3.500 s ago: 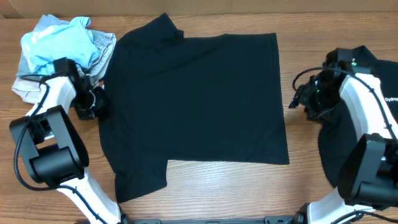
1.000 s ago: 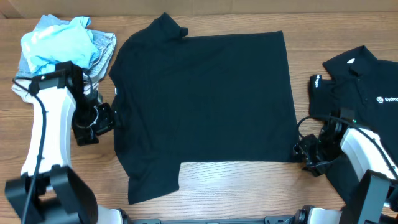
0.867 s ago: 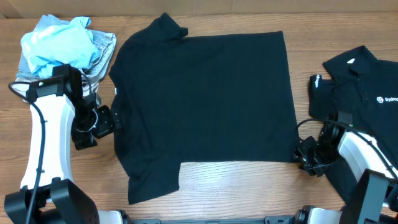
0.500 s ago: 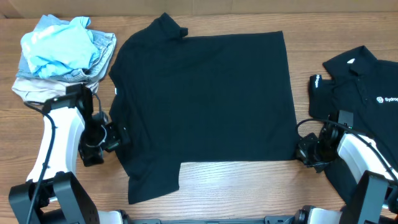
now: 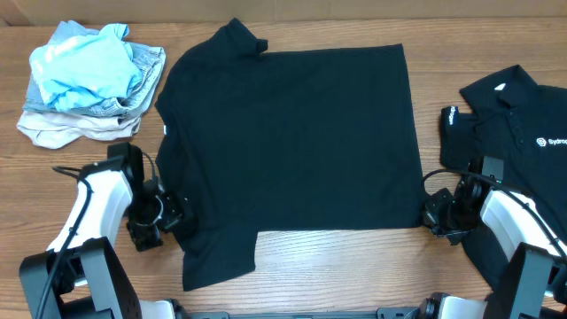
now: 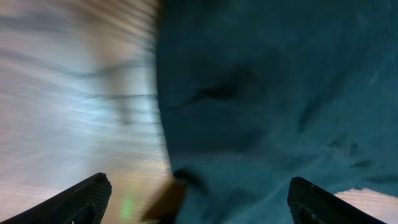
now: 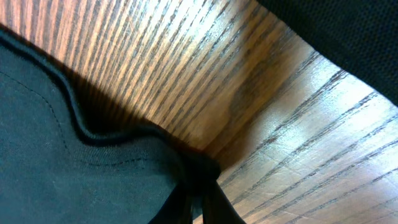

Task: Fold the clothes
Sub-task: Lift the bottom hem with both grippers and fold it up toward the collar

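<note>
Black shirt (image 5: 292, 142) lies soft and flat; right gripper (image 5: 432, 215) pinches it, left gripper (image 5: 175, 215) spread.

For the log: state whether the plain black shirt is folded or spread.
Spread. The plain black shirt lies flat on the table, both sleeves out.

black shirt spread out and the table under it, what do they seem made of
The black shirt looks like soft matte knit, likely cotton or a blend: it lies limp with small wrinkles and a stitched hem in the right wrist view. The table looks like wood or wood-grain laminate, slightly glossy: brown grain streaks with soft highlights; I cannot tell which.
</note>
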Tool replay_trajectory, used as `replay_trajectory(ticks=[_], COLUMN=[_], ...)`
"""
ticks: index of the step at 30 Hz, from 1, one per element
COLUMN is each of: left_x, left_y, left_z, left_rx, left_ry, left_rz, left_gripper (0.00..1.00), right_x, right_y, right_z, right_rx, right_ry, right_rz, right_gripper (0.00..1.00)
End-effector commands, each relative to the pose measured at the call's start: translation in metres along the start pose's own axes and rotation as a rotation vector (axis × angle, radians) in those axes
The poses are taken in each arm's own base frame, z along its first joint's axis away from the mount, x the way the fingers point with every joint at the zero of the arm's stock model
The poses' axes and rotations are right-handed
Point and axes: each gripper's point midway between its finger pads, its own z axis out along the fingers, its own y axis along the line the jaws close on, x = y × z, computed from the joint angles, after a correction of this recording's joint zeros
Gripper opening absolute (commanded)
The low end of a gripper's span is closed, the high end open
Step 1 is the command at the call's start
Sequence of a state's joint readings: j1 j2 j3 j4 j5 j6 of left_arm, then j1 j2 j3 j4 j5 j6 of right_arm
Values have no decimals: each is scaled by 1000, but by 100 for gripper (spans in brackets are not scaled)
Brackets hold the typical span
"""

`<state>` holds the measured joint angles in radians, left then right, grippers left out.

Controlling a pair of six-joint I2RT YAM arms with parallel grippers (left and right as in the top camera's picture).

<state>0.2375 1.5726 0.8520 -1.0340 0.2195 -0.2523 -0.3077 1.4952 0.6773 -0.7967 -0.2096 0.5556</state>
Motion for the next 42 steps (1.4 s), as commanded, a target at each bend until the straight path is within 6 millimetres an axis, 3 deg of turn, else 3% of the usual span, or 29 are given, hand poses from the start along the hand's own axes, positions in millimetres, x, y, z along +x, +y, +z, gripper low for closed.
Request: replay_trajectory(ticks=[1,6,14,21,26,33,37,42], left_x=[20,40,57,49,38,0,-22,-37], left_y=[-23,-17,-5,-7,-11,-29,-41,-50], left_z=[14,29,43,39,23,-20,-41,-54], left_rx=[161,128,64,63,52,49,73,91], left_ry=[63,122,167,142,123,12,-72,-132], left_rz=[107,129,84,86,95,99,113,108], left_gripper=[94,95,76,29,4,4,4,4], right_x=[-2,-2,-3,-4,-5,-16,-23,-24], right_y=[-7,-6,-6,-5,-2,19,45,52], right_z=[4,4,4,4,-5,-45,-69,-74], right_rx=[29,27,26,24,29,16,-74,-102], right_ry=[-10,-13,-16,-19,-12,-22,-48,-47], right_rz=[-1,-2,-3,-4,-36,-135,-280,-233], right_gripper=[8,8,8,8,6,4,4,4])
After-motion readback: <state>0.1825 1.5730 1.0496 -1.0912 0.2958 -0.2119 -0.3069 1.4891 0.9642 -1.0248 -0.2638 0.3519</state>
